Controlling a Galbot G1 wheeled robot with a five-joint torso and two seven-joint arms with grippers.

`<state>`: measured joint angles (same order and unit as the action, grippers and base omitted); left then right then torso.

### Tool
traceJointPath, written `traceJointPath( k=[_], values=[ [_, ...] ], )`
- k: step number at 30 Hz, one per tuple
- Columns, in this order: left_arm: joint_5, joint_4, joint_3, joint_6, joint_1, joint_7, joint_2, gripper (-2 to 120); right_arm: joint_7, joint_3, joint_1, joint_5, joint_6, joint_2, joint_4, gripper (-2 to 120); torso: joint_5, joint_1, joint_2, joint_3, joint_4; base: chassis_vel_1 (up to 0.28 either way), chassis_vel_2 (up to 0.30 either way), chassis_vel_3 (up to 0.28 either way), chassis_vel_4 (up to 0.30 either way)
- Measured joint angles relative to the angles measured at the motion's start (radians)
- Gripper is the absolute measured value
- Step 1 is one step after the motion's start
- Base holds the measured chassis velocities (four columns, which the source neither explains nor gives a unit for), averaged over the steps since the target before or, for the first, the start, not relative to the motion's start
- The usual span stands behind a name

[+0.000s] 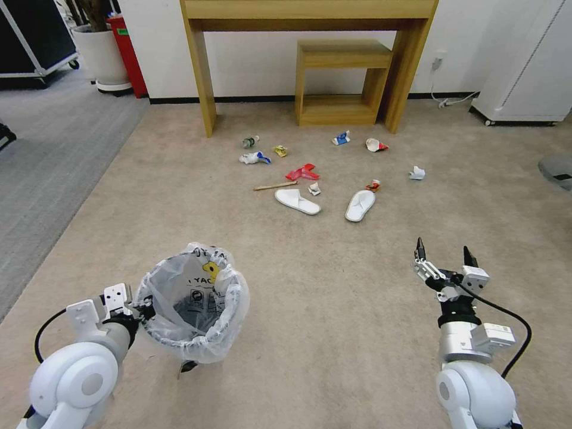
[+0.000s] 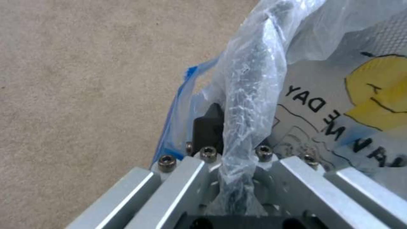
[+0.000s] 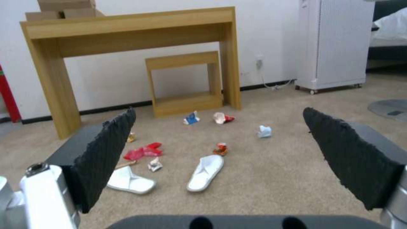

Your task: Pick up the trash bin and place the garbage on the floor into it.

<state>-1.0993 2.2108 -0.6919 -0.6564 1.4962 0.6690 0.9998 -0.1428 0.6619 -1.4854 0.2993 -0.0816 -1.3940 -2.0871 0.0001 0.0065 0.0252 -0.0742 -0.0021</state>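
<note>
Left gripper: sitting at the near left, its jaws closing on the rim of the trash bin; in the left wrist view the bag-wrapped rim is running straight between the two metal finger bases, one dark fingertip pressing against it from outside.
Floor: beige carpet spreading from the near edge to the far wall, with grey striped carpet lying along its left side.
Wooden table: standing against the far wall, with a smaller wooden stand sitting under it.
Trash bin: sitting at the near left, just right of the left gripper, its clear printed bag bunching over the rim and its mouth facing up.
Right gripper: hovering at the near right above bare carpet, jaws spreading wide and gripping nothing; in the right wrist view the two black pads are framing the litter far ahead.
Garbage: lying scattered mid-floor, in front of the table and well apart from the bin.
Slippers: left slipper and right slipper lying nearest of the litter, apart from each other.
Red paper: lying just beyond the left slipper.
Wooden stick: lying left of the red paper.
Small bottle: lying far left in the scatter.
White wad: lying farthest right.
</note>
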Motion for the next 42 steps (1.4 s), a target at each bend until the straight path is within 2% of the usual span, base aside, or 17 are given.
traceJointPath(
  k=[20, 30, 42],
  values=[
    [0.001, -0.042, 0.01, 0.0, -0.027, -0.003, 0.001, 0, -0.009, 0.014, 0.007, -0.006, 0.01, -0.012, -0.019, 100, 0.0, 0.0, 0.0, 0.0, 0.0, 0.0, 0.0, 0.0, 0.0],
    [0.008, -0.048, 0.018, 0.002, -0.034, -0.004, 0.004, 0, 0.008, 0.023, 0.006, -0.013, 0.018, -0.01, -0.022, 93, 0.0, 0.0, 0.0, 0.0, 0.0, 0.0, 0.0, 0.0, 0.0],
    [0.012, -0.053, 0.02, 0.004, -0.035, -0.003, 0.008, 0, 0.01, 0.027, 0.002, -0.03, 0.033, -0.009, -0.03, 99, 0.0003, 0.0, 0.0, 0.0, -0.0001, -0.097, 0.1, 0.095, -0.109]
  ],
)
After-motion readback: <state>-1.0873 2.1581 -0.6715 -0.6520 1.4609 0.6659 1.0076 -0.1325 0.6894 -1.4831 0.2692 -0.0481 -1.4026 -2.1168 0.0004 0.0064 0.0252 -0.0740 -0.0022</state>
